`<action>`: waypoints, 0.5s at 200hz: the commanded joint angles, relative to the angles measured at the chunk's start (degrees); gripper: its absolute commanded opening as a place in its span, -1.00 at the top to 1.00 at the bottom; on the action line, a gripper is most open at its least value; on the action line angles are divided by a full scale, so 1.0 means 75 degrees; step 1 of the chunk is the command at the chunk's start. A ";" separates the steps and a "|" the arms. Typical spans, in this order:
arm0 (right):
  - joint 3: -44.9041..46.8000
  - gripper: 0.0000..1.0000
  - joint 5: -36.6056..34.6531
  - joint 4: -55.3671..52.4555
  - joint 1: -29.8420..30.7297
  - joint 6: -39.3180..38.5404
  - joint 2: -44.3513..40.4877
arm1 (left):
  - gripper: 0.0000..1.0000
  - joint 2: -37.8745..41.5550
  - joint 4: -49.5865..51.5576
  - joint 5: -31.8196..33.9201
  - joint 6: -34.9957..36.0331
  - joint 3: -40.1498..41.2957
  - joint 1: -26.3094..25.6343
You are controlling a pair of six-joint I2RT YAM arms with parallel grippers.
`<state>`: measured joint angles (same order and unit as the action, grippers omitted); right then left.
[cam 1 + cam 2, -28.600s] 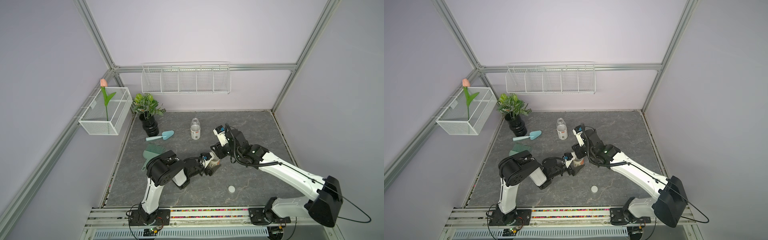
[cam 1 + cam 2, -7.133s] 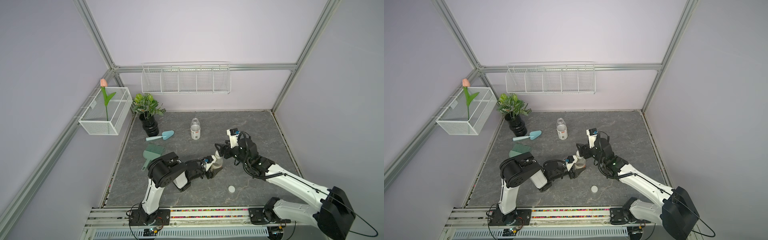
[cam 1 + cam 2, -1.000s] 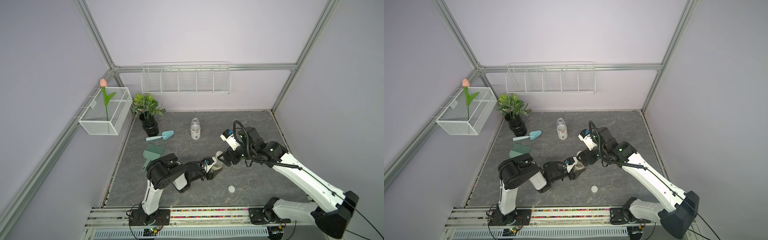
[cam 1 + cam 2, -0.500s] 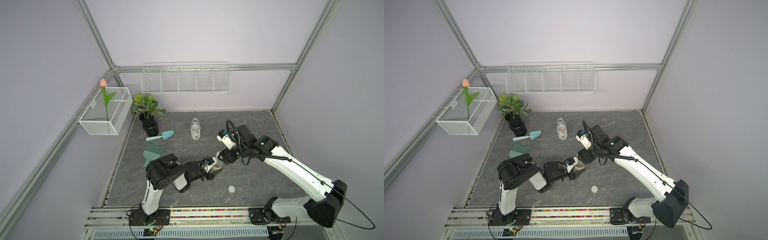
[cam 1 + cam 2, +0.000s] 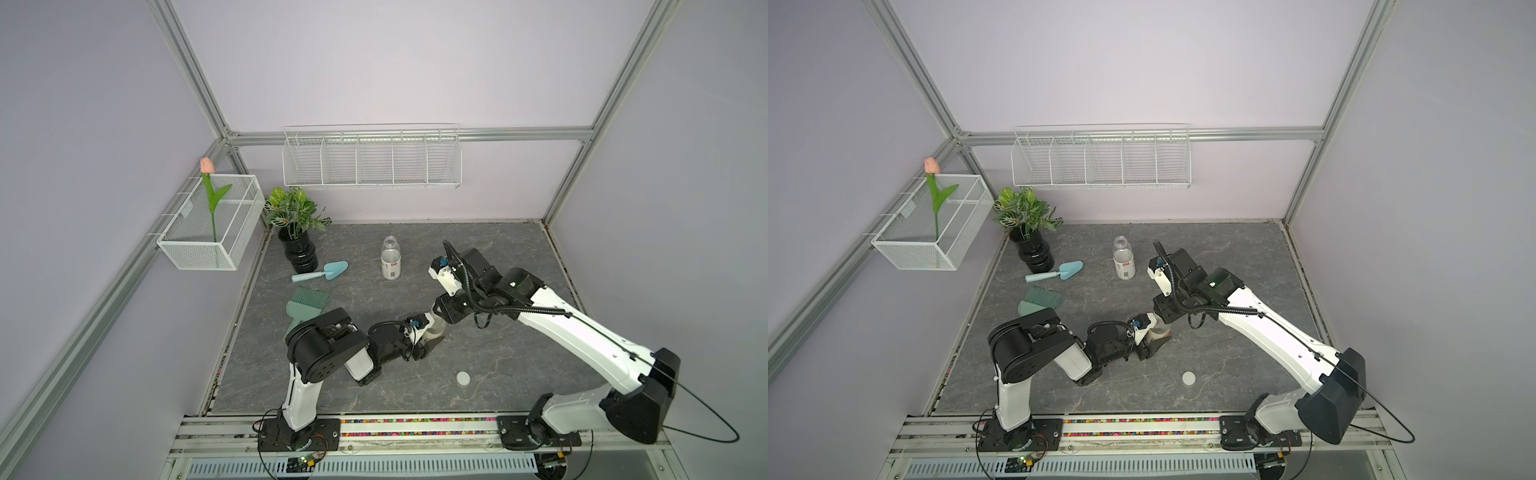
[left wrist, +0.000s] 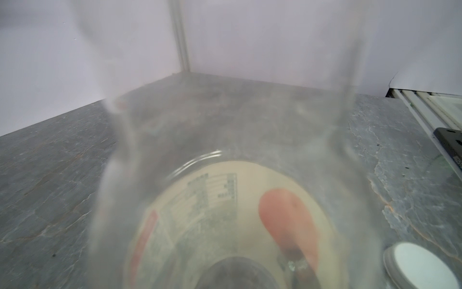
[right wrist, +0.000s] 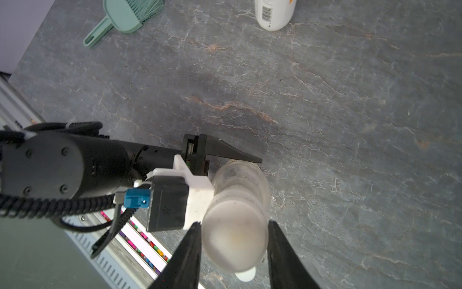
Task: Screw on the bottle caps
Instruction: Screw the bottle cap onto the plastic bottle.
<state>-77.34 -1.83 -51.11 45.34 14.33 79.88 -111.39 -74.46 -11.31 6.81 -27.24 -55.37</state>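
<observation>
Orange-label bottle [image 6: 225, 212] w/ cap [image 7: 235, 237] on, empty; rear bottle [image 5: 390, 259] open, empty.

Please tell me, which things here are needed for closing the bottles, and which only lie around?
Needed: bottle in the left gripper, the cap on it, inside the right gripper, open bottle standing farther back, loose cap on the table.

Only lying around: black vase with plant, blue trowel, green brush, wire basket with tulip, wire shelf.
</observation>
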 commanded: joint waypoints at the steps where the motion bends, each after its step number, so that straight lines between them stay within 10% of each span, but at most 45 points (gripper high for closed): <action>1: -0.0055 0.37 -0.0838 -0.0160 0.0276 0.2007 0.0330 | -0.29 0.0450 0.1668 0.0808 0.0542 -0.0257 -0.0236; 49: 0.0710 0.33 0.0193 0.0898 0.0354 0.4868 0.0474 | -0.20 0.0865 0.2737 0.2611 0.0959 -0.0668 -0.0750; 100: 0.0921 -0.23 0.1251 0.0824 -0.0116 0.4200 -0.0502 | -0.20 0.0976 0.2217 0.3433 0.1214 -0.0319 -0.0890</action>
<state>-71.92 -3.18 -42.74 44.16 45.25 78.28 -104.86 -59.90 11.03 10.74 -29.80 -61.39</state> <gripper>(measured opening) 0.538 0.606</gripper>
